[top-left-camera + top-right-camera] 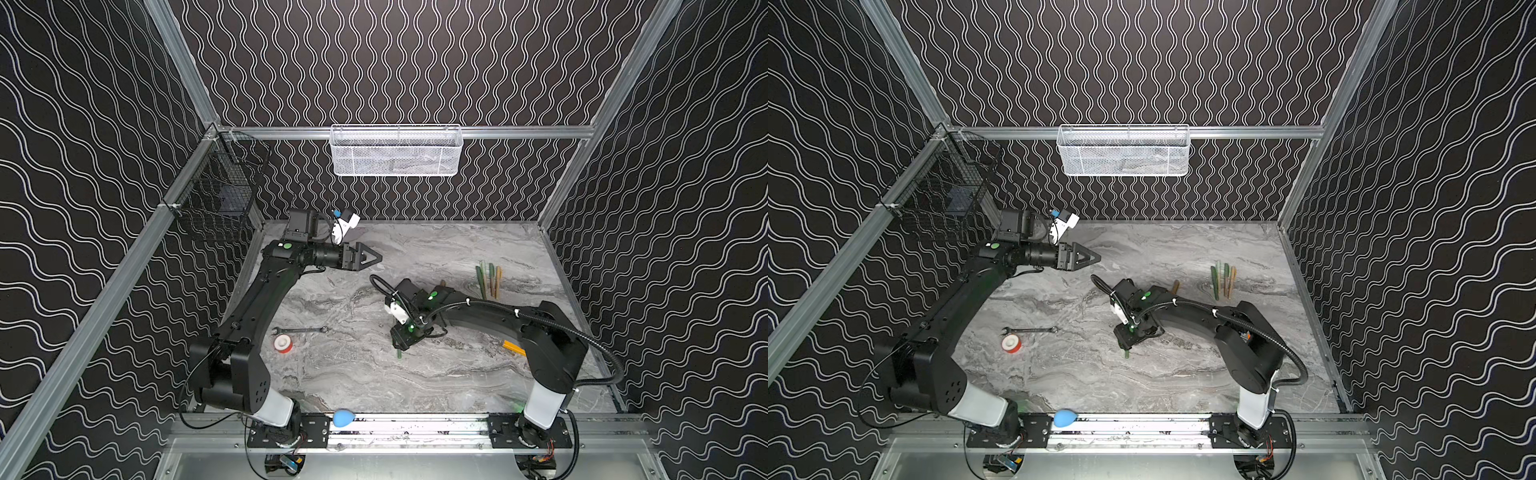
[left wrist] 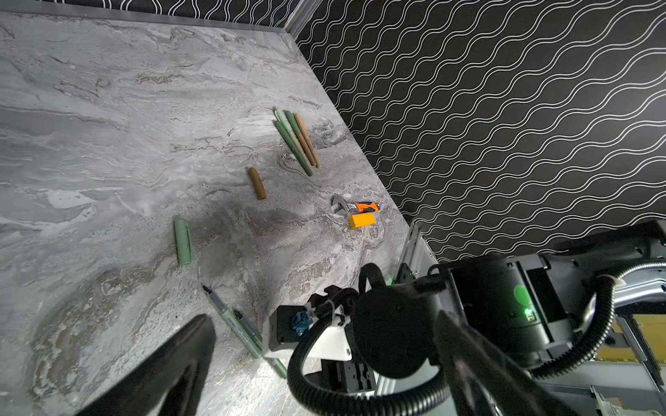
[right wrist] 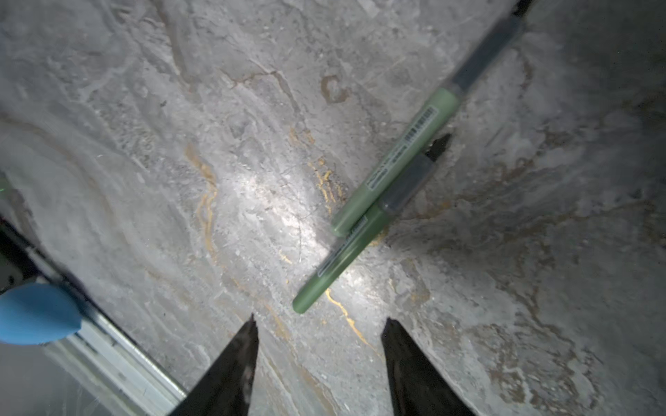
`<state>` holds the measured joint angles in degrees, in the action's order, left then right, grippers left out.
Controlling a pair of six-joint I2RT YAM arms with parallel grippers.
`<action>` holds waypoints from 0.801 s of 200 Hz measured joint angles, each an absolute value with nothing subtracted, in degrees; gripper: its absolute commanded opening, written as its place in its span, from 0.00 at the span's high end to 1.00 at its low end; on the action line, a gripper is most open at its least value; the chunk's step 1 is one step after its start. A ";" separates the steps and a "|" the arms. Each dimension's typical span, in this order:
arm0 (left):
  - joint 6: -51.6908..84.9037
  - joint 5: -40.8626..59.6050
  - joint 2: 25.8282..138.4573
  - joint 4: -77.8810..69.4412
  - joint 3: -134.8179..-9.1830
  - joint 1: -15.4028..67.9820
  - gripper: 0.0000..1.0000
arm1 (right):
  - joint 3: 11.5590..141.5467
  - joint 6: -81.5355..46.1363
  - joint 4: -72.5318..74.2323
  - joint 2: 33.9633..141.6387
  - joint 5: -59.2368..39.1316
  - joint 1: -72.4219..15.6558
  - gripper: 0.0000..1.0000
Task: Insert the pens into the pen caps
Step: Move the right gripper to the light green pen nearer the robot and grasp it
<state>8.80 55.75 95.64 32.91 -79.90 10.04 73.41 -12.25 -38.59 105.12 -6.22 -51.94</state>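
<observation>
Two uncapped green pens lie side by side on the marble table, the paler pen [image 3: 396, 158] and the darker pen [image 3: 342, 259], dark tips pointing away. My right gripper [image 3: 320, 324] hovers open just short of the darker pen's blunt end, with nothing between its fingers. In both top views it [image 1: 399, 345] points down over them. A pale green pen cap [image 2: 182, 241] and a tan pen cap [image 2: 257, 183] lie loose nearby. Several more pens [image 1: 489, 280] lie bunched at the back right. My left gripper [image 1: 376, 258] hangs open and empty at the back left.
A silver wrench [image 1: 300, 331] and a red and white tape roll [image 1: 283, 344] lie front left. An orange-handled wrench [image 2: 356, 207] and a yellow block [image 2: 361, 220] sit by the right wall. A white mesh basket [image 1: 395, 151] and a black wire basket [image 1: 216, 195] hang on the walls.
</observation>
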 measured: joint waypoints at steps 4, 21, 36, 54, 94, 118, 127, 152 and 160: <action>8.80 55.72 95.53 32.86 -79.77 10.00 0.01 | 73.69 -12.88 -38.70 105.56 -5.89 -52.12 0.42; 8.82 55.72 95.02 32.73 -79.18 9.78 0.02 | 74.87 -14.87 -38.74 107.39 -3.95 -52.69 0.44; 8.84 55.66 94.54 32.56 -78.78 9.41 0.01 | 75.70 -16.82 -39.18 108.99 -2.61 -52.93 0.45; 8.99 55.55 94.19 32.23 -78.46 8.99 0.01 | 76.36 -18.22 -39.59 111.09 -1.74 -53.15 0.47; 9.13 55.33 94.19 31.64 -78.41 8.03 0.01 | 78.46 -19.03 -41.47 113.56 -0.34 -53.43 0.51; 10.24 55.33 94.19 31.09 -78.41 7.14 0.01 | 78.56 -18.96 -42.15 114.34 -0.14 -53.56 0.55; 10.31 55.33 94.19 30.81 -78.39 6.83 0.01 | 78.54 -18.96 -42.19 114.39 0.05 -53.56 0.57; 10.55 55.35 93.82 30.20 -77.95 6.26 0.01 | 78.43 -18.85 -42.39 114.54 0.84 -53.56 0.67; 10.57 55.35 93.73 30.04 -77.87 6.17 0.01 | 78.43 -18.85 -42.54 114.65 1.21 -53.56 0.70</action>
<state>10.57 55.35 93.73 30.04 -77.87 6.17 78.43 -18.85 -42.54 114.65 1.21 -53.56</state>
